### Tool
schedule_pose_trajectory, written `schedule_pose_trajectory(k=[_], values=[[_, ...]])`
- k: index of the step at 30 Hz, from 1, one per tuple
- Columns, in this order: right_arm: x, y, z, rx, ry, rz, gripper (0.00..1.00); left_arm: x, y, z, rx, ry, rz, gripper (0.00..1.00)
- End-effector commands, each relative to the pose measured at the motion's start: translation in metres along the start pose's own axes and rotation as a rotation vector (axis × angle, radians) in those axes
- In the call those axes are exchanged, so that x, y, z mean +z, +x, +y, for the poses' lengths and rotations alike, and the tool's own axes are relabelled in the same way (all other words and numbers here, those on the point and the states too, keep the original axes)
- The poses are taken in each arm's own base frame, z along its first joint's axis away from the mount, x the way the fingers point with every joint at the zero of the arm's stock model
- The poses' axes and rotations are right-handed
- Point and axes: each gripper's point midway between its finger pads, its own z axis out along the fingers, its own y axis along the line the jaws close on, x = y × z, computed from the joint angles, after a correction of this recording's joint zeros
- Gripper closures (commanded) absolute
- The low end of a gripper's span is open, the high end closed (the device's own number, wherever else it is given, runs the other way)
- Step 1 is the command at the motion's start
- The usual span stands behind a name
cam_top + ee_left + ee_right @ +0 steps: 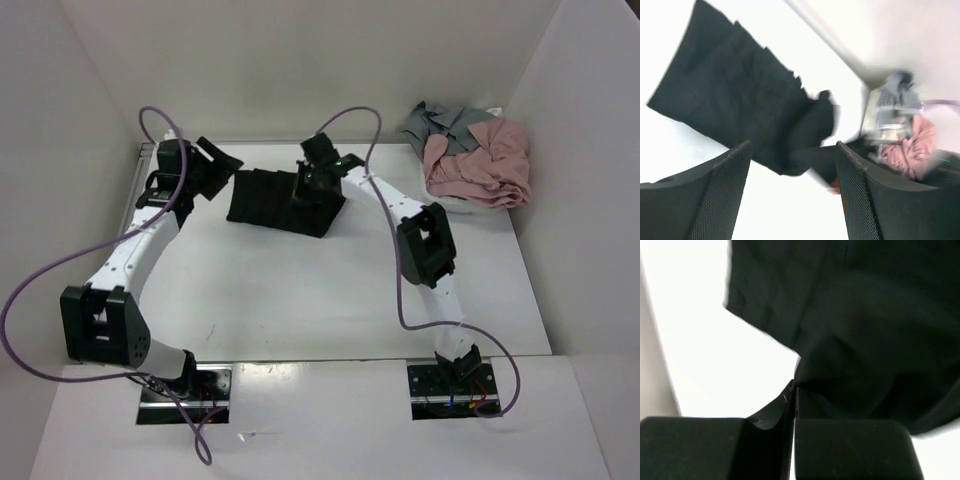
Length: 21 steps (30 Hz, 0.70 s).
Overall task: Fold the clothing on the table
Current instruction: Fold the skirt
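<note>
My left claw [205, 165] hangs with its jaws spread and empty just off the left end of the black clothing [265, 200], which lies bunched toward the far side of the white table [300, 300], while my right claw [318, 172] is clamped tight on its right part.

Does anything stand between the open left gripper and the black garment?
Nothing visible does. The left gripper hangs open just off the left edge of the black garment, with only bare white table between them. The right gripper is shut on the fabric farther right, out of that path.
</note>
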Motion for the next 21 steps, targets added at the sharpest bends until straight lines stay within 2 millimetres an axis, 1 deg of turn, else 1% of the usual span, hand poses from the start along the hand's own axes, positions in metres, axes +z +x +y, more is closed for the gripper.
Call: schedule_pose_trajectory(k=[1,2,3,4,5,6,7,8,9,10,11,13,14,15,16,17,18,19,20,21], values=[[0.023,0.059,-0.004,-0.042,0.033,0.172,1.00,-0.009,0.005,0.025,0.030,-0.055,0.010,0.25],[0.028,0.072,-0.009,-0.054,0.047,0.199,1.00,-0.009,0.003,0.032,0.021,-0.071,0.006,0.25],[0.033,0.091,-0.014,-0.064,0.061,0.234,1.00,-0.011,0.006,0.036,0.020,-0.077,0.011,0.25],[0.036,0.099,-0.015,-0.079,0.062,0.245,1.00,-0.011,0.005,0.038,0.016,-0.075,0.013,0.25],[0.038,0.105,-0.021,-0.076,0.075,0.260,0.97,-0.010,0.006,0.040,0.015,-0.076,0.014,0.25],[0.039,0.114,-0.030,-0.084,0.092,0.282,0.89,-0.010,0.008,0.039,0.015,-0.070,0.021,0.25],[0.039,0.119,-0.031,-0.088,0.082,0.304,0.58,-0.010,0.006,0.037,0.007,-0.062,0.014,0.25],[0.039,0.122,-0.034,-0.097,0.086,0.311,0.47,-0.007,0.012,0.041,0.004,-0.069,0.036,0.25],[0.039,0.127,-0.036,-0.104,0.080,0.329,0.43,-0.007,0.014,0.040,0.004,-0.062,0.045,0.25],[0.039,0.124,-0.031,-0.095,0.042,0.331,0.31,-0.004,0.014,0.041,0.004,-0.062,0.045,0.25],[0.031,0.116,-0.026,-0.098,0.014,0.323,0.30,-0.004,0.016,0.040,0.003,-0.054,0.054,0.25],[0.022,0.098,-0.004,-0.112,-0.043,0.276,0.30,-0.002,0.017,0.039,-0.006,-0.048,0.061,0.25],[0.012,0.080,0.015,-0.136,-0.082,0.231,0.28,-0.002,0.018,0.038,-0.007,-0.041,0.069,0.25],[0.003,0.068,0.027,-0.143,-0.104,0.204,0.28,-0.002,0.018,0.038,-0.007,-0.041,0.069,0.25],[-0.003,0.056,0.032,-0.152,-0.114,0.182,0.28,-0.002,0.020,0.037,-0.007,-0.036,0.076,0.25],[-0.016,0.040,0.049,-0.162,-0.143,0.147,0.28,-0.002,0.020,0.037,0.003,-0.035,0.077,0.25],[-0.017,0.031,0.048,-0.154,-0.140,0.135,0.28,-0.003,0.021,0.036,0.003,-0.028,0.085,0.25],[-0.024,0.019,0.049,-0.146,-0.152,0.118,0.28,-0.003,0.021,0.037,0.015,-0.028,0.085,0.25],[-0.033,0.009,0.056,-0.145,-0.176,0.104,0.28,-0.002,0.024,0.040,0.014,-0.034,0.091,0.25],[-0.033,0.004,0.055,-0.139,-0.184,0.104,0.28,-0.005,0.024,0.036,0.024,-0.019,0.094,0.25]])
